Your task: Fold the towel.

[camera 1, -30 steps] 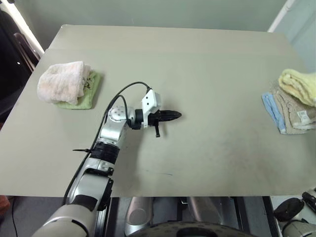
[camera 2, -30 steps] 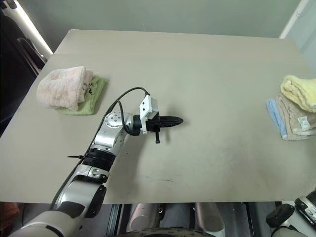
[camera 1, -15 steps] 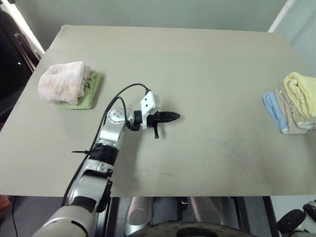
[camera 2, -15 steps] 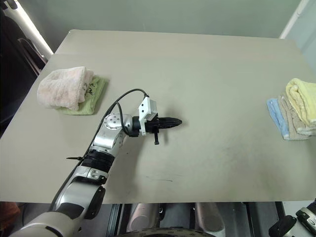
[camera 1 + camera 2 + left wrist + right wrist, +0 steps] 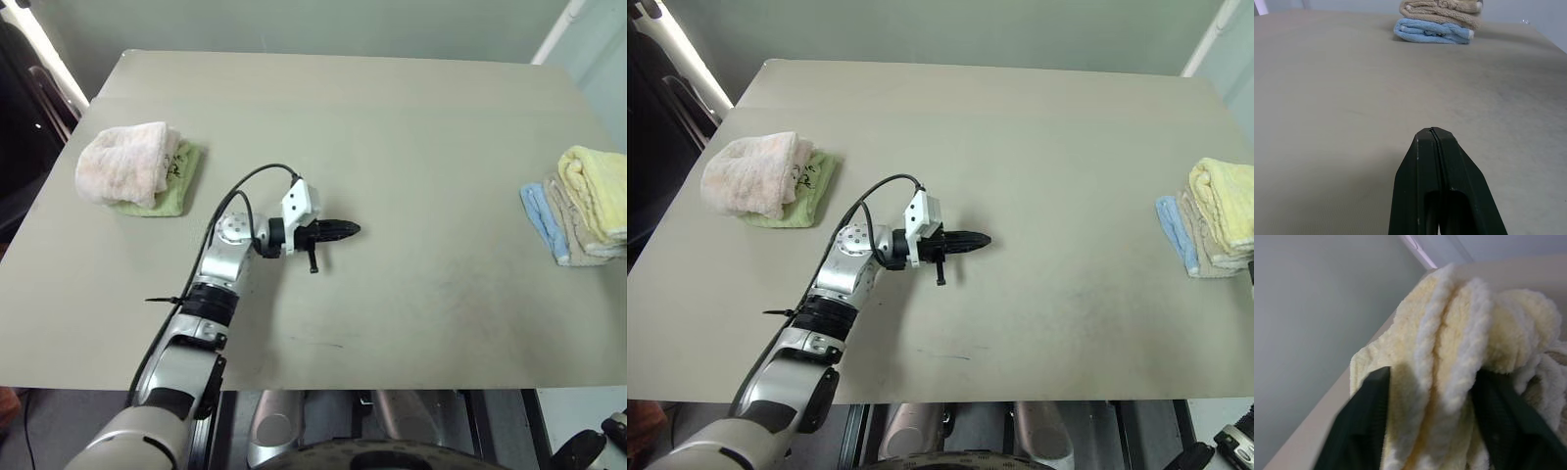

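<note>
**Pale yellow terry between my right fingers**

Pale yellow terry fills my right wrist view: the towel [image 5: 1449,367] lies bunched in thick folds, and my right gripper [image 5: 1432,426] has its two black fingers spread wide, one on each side of the bundle. The pads are at the cloth's flanks, but the fingers stand apart, so I call this claw released rather than clamped.

From my head, the towel [image 5: 596,188] sits on top of a small stack at the far right edge of the table [image 5: 392,127]. Under it lies a beige towel [image 5: 576,235], and under that a blue cloth [image 5: 540,221] pokes out toward the middle of the table. In my left wrist view I see that same stack from the side, beige [image 5: 1442,12] over blue [image 5: 1432,31].

My left gripper [image 5: 345,229] is clenched on nothing, its fingers pressed together into one black point, as the left wrist view [image 5: 1434,139] shows plainly. It hovers low over the bare middle of the table, pointing across toward the stack and well apart from it.

At the left side of the table, a fluffy pink-white rolled towel [image 5: 122,163] rests on a green cloth [image 5: 171,191].
</note>
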You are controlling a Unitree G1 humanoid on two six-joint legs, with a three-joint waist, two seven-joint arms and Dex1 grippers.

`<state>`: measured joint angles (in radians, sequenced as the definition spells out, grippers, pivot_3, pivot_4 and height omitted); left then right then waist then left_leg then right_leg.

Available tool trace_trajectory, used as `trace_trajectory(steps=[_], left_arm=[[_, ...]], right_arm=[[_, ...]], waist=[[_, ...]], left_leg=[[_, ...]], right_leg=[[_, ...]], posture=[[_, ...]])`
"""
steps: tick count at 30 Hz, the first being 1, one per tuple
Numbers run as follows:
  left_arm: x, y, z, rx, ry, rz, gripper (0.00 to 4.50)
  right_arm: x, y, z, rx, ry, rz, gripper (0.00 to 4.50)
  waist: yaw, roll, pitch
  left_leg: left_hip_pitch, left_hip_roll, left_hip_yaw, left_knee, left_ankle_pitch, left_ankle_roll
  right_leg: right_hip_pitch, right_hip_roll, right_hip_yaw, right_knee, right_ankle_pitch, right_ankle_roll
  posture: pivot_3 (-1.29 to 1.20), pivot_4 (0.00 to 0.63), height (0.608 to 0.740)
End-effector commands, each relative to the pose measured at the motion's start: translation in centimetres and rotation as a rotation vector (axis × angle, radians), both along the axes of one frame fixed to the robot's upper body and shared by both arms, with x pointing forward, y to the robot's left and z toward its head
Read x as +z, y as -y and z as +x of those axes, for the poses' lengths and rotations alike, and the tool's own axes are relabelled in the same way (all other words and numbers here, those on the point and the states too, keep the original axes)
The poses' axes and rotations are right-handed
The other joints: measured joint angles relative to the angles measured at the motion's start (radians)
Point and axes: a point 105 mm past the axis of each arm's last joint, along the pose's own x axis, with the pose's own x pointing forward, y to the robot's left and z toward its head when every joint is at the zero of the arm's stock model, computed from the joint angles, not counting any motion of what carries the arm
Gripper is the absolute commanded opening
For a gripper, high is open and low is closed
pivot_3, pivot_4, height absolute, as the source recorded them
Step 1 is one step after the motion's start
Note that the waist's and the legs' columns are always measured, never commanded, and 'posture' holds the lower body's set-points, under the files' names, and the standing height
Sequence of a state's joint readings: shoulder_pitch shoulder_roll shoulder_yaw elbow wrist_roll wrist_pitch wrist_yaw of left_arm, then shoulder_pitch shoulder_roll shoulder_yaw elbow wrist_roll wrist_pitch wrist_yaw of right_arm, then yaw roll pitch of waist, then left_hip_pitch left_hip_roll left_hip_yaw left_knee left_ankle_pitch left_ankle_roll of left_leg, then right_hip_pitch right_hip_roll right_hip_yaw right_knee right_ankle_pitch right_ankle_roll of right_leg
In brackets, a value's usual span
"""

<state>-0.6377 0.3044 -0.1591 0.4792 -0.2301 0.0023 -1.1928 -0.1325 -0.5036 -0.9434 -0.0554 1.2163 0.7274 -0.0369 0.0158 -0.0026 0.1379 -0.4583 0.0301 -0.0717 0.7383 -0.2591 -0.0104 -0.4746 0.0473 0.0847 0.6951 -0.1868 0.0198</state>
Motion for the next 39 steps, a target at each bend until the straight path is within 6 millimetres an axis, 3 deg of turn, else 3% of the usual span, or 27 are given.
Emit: trace_trajectory(steps=[1,3,6,12,17,22,25,28,35,37,39], left_arm=[[1.0,0.3,0.2,-0.007,0.046,-0.012,0.00],[1.0,0.3,0.2,-0.009,0.043,-0.010,0.00],[0.9,0.2,0.1,-0.012,0.041,-0.008,0.00],[1.9,-0.2,0.9,0.008,0.049,-0.039,0.00],[3.4,-0.8,1.1,0.022,0.081,-0.111,0.00],[4.8,-1.6,0.0,-0.041,0.034,-0.169,0.00],[5.4,-1.9,-1.1,-0.097,0.000,-0.169,0.93],[5.8,-2.5,-1.5,-0.099,-0.015,-0.157,1.96],[5.6,-5.1,-2.1,-0.063,-0.050,-0.100,4.37],[5.4,-6.0,-2.2,-0.047,-0.057,-0.085,4.47],[4.9,-6.7,-2.3,-0.017,-0.049,-0.058,4.47]], right_arm=[[1.9,0.2,-0.8,-0.014,0.048,-0.049,4.04],[1.8,0.5,-1.3,-0.025,0.043,-0.045,4.48],[1.8,0.5,-2.0,-0.020,0.047,-0.047,4.48],[4.0,-0.5,-4.5,0.075,0.077,-0.145,4.48],[7.1,-4.3,-5.9,0.296,0.060,-0.381,4.48],[9.2,-9.8,-5.1,0.553,0.065,-0.598,4.48],[9.5,-13.8,-3.9,0.736,0.064,-0.729,4.50],[8.7,-16.6,-3.1,0.866,0.050,-0.836,4.50],[6.1,-19.8,-1.9,1.061,0.055,-1.045,4.50],[5.7,-20.4,-1.5,1.089,0.077,-1.067,4.50],[5.1,-20.9,-1.4,1.140,0.096,-1.047,4.50]], waist=[[0.000,0.000,0.000],[0.000,0.000,0.000],[0.000,0.000,0.000],[0.005,0.001,0.000],[0.005,0.001,0.000],[-0.005,0.001,0.000],[-0.010,0.001,0.000],[-0.009,0.001,0.000],[0.001,0.002,-0.001],[0.003,0.002,-0.001],[0.002,0.002,-0.001]], left_leg=[[0.000,0.000,0.000,0.000,0.000,0.000],[0.000,0.000,0.000,0.000,0.000,0.000],[0.000,0.000,0.000,0.000,0.000,0.000],[-0.001,-0.001,0.000,0.000,0.000,0.000],[-0.003,-0.001,0.000,0.000,-0.001,0.000],[-0.003,-0.001,0.001,0.002,-0.002,-0.001],[-0.002,-0.002,0.002,0.003,-0.002,0.000],[-0.003,-0.003,0.002,0.004,-0.003,0.000],[-0.010,-0.002,0.000,0.007,-0.006,0.003],[-0.013,-0.001,0.000,0.010,-0.007,0.003],[-0.014,-0.001,0.000,0.012,-0.008,0.004]], right_leg=[[0.000,0.000,0.000,0.000,0.000,0.000],[0.000,0.000,0.000,0.000,0.000,0.000],[0.000,0.000,0.000,0.000,0.000,0.001],[0.000,0.000,0.000,0.000,-0.004,-0.004],[0.000,0.000,0.000,0.000,-0.006,-0.003],[0.001,0.000,0.000,0.000,-0.007,-0.003],[0.001,0.000,0.000,-0.001,-0.007,-0.003],[0.001,0.001,-0.001,-0.001,-0.007,-0.002],[-0.004,0.001,-0.001,0.000,-0.009,0.001],[-0.007,0.001,-0.001,0.000,-0.004,0.008],[-0.008,0.000,-0.001,0.001,-0.001,0.002]], posture=[[0.00,0.150,0.697],[0.00,0.150,0.697],[0.00,0.150,0.697],[0.00,0.150,0.697],[0.00,0.150,0.697],[0.00,0.150,0.697],[0.00,0.150,0.697],[0.00,0.150,0.697],[0.00,0.150,0.697],[0.00,0.150,0.697],[0.00,0.150,0.697]])
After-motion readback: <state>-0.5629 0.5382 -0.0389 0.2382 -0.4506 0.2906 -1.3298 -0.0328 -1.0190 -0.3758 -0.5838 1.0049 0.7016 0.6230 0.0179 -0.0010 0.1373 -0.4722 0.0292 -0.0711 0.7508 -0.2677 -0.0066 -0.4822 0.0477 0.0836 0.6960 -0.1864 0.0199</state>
